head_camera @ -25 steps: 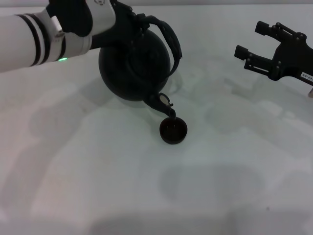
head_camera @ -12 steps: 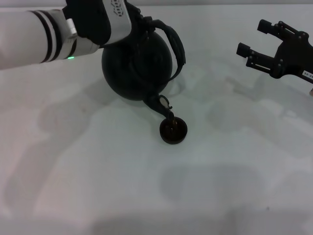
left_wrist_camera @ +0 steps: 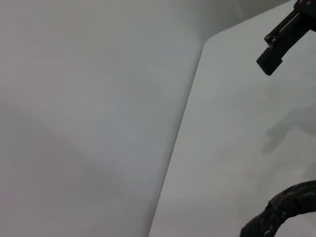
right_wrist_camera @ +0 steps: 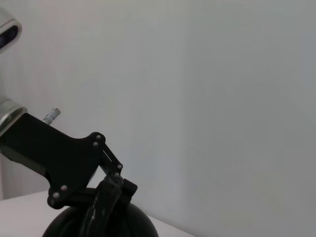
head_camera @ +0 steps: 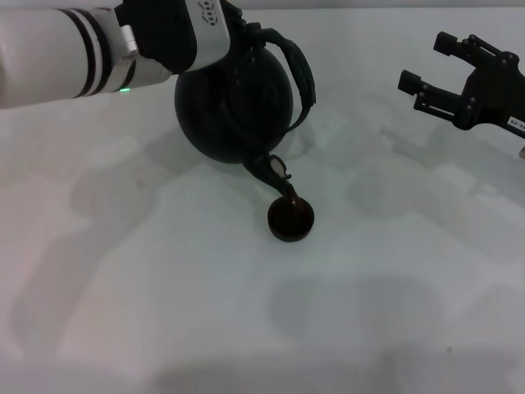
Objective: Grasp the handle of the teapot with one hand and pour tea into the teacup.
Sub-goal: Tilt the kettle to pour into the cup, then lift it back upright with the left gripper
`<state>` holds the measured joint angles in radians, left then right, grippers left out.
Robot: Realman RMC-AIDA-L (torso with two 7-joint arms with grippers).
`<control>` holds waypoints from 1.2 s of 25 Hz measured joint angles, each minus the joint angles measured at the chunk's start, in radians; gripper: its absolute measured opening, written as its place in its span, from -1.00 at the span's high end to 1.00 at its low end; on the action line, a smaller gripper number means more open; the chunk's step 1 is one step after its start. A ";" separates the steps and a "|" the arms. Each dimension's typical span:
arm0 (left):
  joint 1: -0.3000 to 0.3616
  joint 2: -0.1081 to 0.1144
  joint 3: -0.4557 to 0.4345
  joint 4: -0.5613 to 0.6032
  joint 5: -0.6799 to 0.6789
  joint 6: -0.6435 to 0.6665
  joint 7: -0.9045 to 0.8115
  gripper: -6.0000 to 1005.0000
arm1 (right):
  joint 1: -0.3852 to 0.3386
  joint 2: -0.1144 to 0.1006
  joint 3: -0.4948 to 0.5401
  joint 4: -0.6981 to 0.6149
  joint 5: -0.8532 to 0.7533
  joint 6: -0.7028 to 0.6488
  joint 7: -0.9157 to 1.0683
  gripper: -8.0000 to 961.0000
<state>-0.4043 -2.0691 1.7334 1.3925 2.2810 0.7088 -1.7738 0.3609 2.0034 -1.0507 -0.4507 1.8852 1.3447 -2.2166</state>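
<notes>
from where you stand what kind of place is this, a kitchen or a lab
Probably a lab or test bench, not a kitchen. The white table is bare apart from a black teapot, held tilted by the left gripper, and a small teacup. Behind is a plain wall. The right gripper hangs open off to the side.

The teapot (head_camera: 234,103) shows a dark, matt body that reads like cast iron, with only a soft dull sheen on its round flank. Its handle (head_camera: 300,78) looks rough and wrapped, a corded texture picked out in the left wrist view (left_wrist_camera: 284,212). At the spout (head_camera: 275,172) a small bright glint shows. The teacup (head_camera: 290,219) is dark with a faintly glossy inside. The left gripper (right_wrist_camera: 81,170) is flat black plates, matt, dotted with shiny metal screw heads. The left arm's shell (head_camera: 49,61) is smooth, glossy white plastic with black bands. The right gripper (head_camera: 447,78) is matt black too. The table (head_camera: 246,328) is pale, smooth and slightly reflective.
</notes>
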 joint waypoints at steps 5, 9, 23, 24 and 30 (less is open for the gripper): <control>-0.001 0.000 0.000 -0.007 0.006 0.000 0.000 0.77 | 0.002 0.000 0.000 0.000 0.000 -0.007 0.000 -0.81; -0.002 -0.001 0.000 -0.007 0.006 0.000 0.000 0.77 | 0.002 0.000 0.000 0.000 0.000 -0.010 0.000 -0.81; 0.006 -0.005 0.001 -0.007 0.020 0.000 0.001 0.77 | -0.001 0.000 0.000 0.007 0.000 -0.010 0.000 -0.81; 0.006 -0.005 0.002 -0.007 0.021 0.000 0.001 0.77 | -0.001 0.000 0.000 0.008 0.000 -0.010 0.000 -0.81; 0.007 -0.005 0.002 -0.007 0.022 0.000 0.001 0.77 | -0.001 0.000 0.000 0.010 0.000 -0.011 -0.001 -0.81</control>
<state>-0.3972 -2.0739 1.7349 1.3851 2.3025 0.7086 -1.7732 0.3599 2.0034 -1.0508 -0.4409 1.8852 1.3339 -2.2177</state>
